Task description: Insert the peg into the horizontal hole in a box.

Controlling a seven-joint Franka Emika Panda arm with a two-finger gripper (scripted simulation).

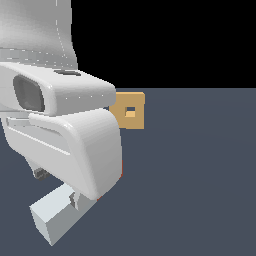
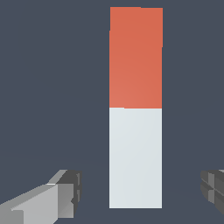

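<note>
Slate-grey floor (image 1: 200, 175) under me, black void beyond. Peg (image 2: 135, 131) lay flat on floor beneath my gripper (image 2: 140, 192), long axis running between my fingers (image 2: 65, 192), white half nearer them, red end pointing away. Jaws stood wide, apart from peg, gripping nothing. Box (image 1: 131, 111) with hole (image 1: 130, 111) stood well beyond, upright. Arm hid most of peg in exterior view; fingers cut off at wrist view's edge.

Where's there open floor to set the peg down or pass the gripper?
Bare floor spans the exterior view's right, beside the box. In the wrist view, strips flank the peg between the open fingers. The exterior view's left is crowded by the arm.
</note>
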